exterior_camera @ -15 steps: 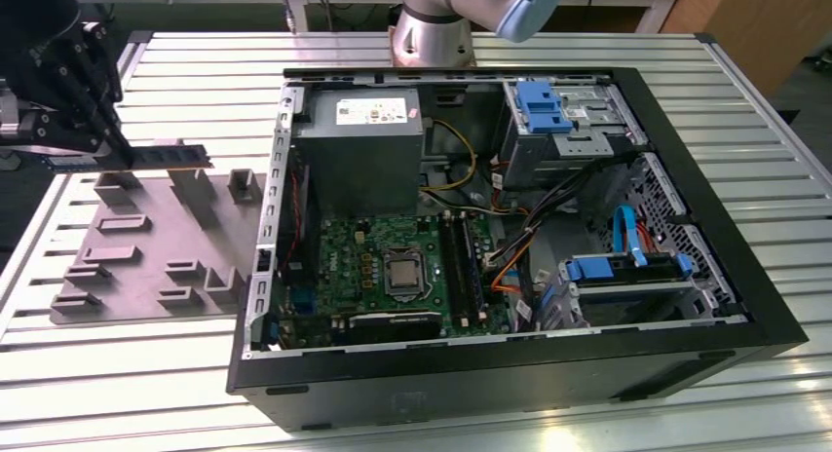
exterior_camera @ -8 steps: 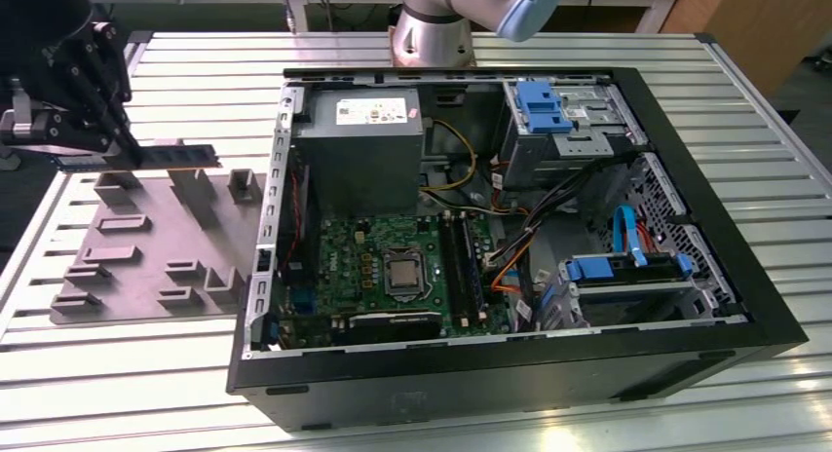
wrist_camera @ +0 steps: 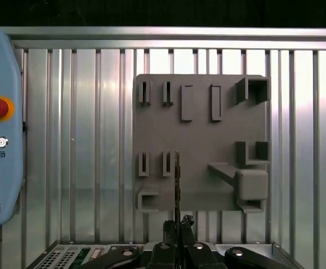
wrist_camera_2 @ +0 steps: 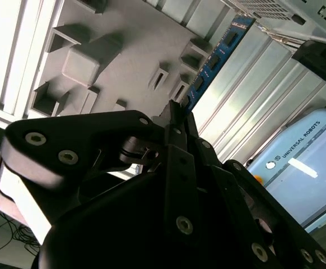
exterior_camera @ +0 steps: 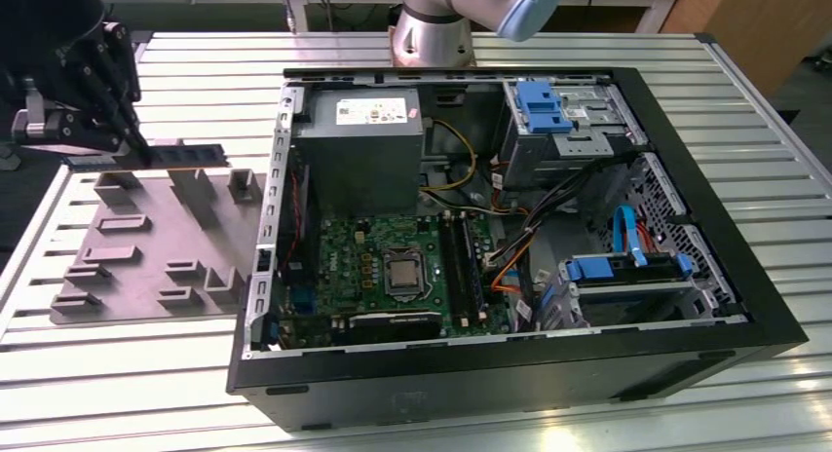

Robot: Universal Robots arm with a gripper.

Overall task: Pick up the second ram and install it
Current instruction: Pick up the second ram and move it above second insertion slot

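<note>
ribbed metal table (exterior_camera: 131, 374), wooden furniture (exterior_camera: 767, 23) behind

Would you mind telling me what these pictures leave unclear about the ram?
Second ram: gripped end hidden by the claw in the second wrist view.
Grey holder: contact with the ram unclear, seen edge-on in the first wrist view.
Memory slots: too small in the exterior view to tell if filled.

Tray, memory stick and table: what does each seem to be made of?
The tray: matte, uniform grey with moulded pockets; probably plastic, possibly printed. The memory stick: blue circuit board, likely fibreglass laminate, carrying dark glossy chips. The table: ribbed slats with a bright sheen; looks like bare aluminium.
</note>
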